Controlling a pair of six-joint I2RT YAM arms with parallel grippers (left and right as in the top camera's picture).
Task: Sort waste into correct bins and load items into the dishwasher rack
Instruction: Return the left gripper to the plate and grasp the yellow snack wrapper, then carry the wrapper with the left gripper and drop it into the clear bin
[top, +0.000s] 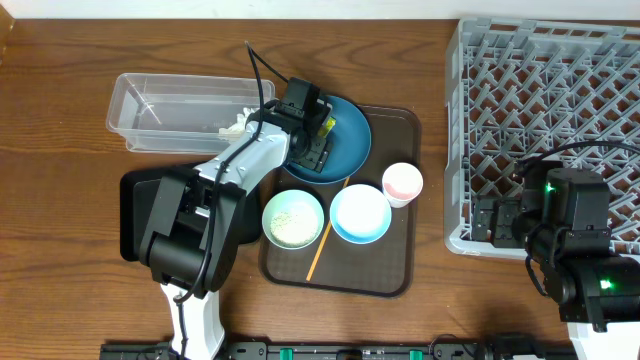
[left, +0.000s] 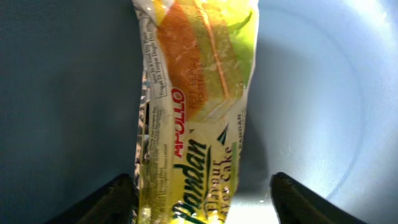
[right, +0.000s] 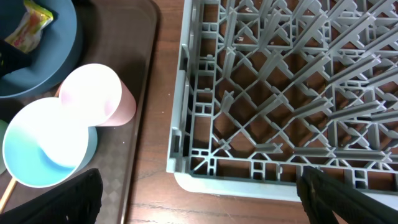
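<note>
My left gripper (top: 315, 125) is open, low over the dark blue plate (top: 350, 140) on the brown tray. In the left wrist view its fingers (left: 200, 177) straddle the orange and yellow-green snack wrapper (left: 196, 93), which lies on the plate (left: 311, 93). The pale mint bowl (top: 293, 218) holds white rice. The light blue bowl (top: 360, 213), pinkish cup (top: 403, 183) and wooden stick (top: 318, 255) also sit on the tray. A white tissue (top: 235, 125) lies in the clear tub (top: 165, 110). My right gripper (right: 199, 183) is open and empty by the grey rack's (right: 280, 93) near-left corner.
The black bin (top: 135, 215) lies partly under my left arm. The brown tray (top: 385, 270) sits at the centre and the rack (top: 550, 100) fills the right side. A strip of bare wood separates tray and rack.
</note>
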